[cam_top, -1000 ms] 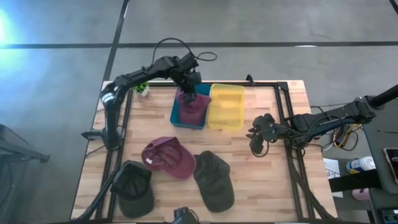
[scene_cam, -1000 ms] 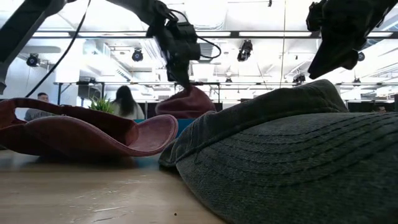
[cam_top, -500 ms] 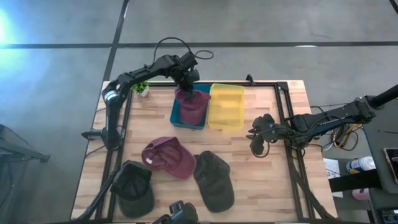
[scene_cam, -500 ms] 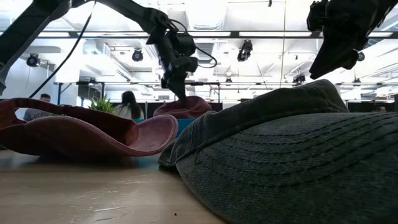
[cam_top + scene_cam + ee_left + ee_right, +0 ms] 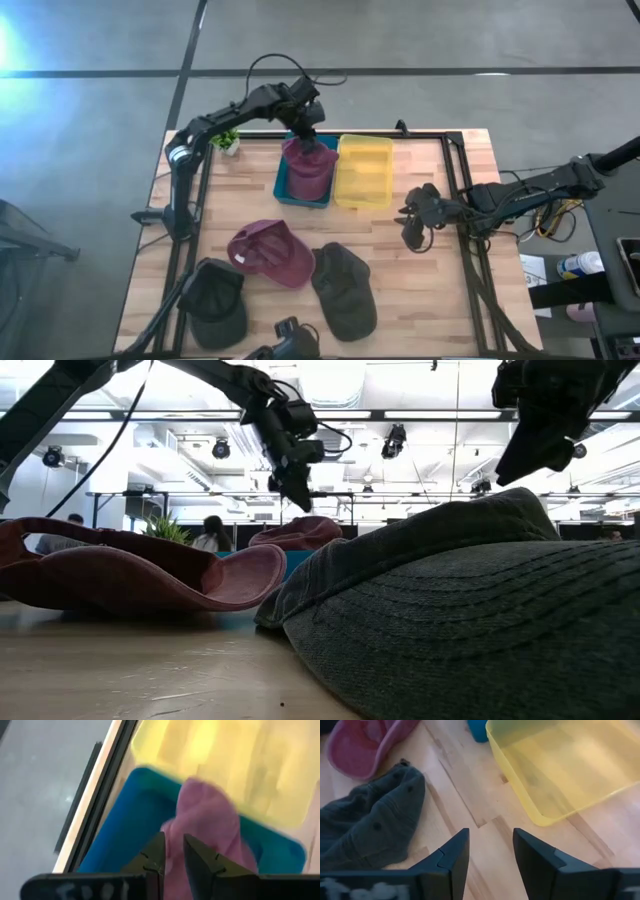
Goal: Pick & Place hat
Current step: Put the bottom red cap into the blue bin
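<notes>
Nearest the camera side of the blue bin (image 5: 288,186) sit two dark caps (image 5: 343,290) and a maroon cap (image 5: 271,252) on the table (image 5: 440,290). Right gripper (image 5: 408,222) hovers open and empty, past the yellow bin (image 5: 364,171). The pink hat (image 5: 309,167) sits in the blue bin; left gripper (image 5: 307,125) is just above it, fingers slightly apart, holding nothing.

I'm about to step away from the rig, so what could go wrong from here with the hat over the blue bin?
The maroon hat sits heaped across the blue bin, so it might slump over the rim. The left gripper, open just above, could snag the fabric when it moves.
</notes>
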`<state>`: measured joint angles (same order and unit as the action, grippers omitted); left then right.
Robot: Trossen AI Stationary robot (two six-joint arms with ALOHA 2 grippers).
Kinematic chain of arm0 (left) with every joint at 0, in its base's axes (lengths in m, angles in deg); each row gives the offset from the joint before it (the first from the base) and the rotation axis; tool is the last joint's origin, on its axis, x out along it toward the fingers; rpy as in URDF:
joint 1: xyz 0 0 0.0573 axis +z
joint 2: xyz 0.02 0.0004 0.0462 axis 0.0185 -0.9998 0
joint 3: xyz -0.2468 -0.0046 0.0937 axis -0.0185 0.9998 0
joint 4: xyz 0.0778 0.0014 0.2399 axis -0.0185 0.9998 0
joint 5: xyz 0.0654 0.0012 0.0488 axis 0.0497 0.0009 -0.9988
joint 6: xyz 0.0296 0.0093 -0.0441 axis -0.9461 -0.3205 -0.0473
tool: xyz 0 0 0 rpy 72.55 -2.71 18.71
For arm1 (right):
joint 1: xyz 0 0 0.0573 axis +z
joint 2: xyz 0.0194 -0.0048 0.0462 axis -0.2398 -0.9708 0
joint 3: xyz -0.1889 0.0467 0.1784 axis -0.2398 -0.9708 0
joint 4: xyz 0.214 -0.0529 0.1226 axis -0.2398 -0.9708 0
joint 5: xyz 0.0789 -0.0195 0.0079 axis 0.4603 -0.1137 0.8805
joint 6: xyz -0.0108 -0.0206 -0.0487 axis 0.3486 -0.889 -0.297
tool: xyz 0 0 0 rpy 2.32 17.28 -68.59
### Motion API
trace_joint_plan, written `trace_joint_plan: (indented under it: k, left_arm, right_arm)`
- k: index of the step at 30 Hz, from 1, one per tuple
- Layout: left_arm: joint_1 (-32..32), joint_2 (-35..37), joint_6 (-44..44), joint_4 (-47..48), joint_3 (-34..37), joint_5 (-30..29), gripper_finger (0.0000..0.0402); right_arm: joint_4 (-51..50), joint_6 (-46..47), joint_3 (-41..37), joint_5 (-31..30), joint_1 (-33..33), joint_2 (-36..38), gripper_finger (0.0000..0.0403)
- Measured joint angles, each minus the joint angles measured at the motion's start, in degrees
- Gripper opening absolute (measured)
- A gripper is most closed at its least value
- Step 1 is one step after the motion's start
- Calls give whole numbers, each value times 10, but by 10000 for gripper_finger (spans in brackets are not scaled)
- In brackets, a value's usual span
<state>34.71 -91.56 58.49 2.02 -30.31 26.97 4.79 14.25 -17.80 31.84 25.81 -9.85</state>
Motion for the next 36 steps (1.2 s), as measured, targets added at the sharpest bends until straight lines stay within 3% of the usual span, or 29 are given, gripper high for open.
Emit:
trace_joint_plan:
  k: [7,12,18,23,29,36]
  left_arm:
    - [1,20,14,133,-16,-28,62]
    - [19,55,6,141,21,-74,62]
    - [68,66,1,145,86,-82,62]
    - [91,66,-12,112,152,-80,62]
    - [93,66,-22,-8,219,-76,62]
    - [93,66,-41,-51,259,-32,62]
  right_arm:
    - [106,-89,0,47,-98,-56,157]
    - [237,-143,0,67,-193,-136,157]
    - [306,-168,55,133,-297,-242,157]
    - [291,-213,150,137,-335,-340,157]
    - [243,-249,268,142,-366,-461,157]
    - [183,-299,385,155,-383,-571,157]
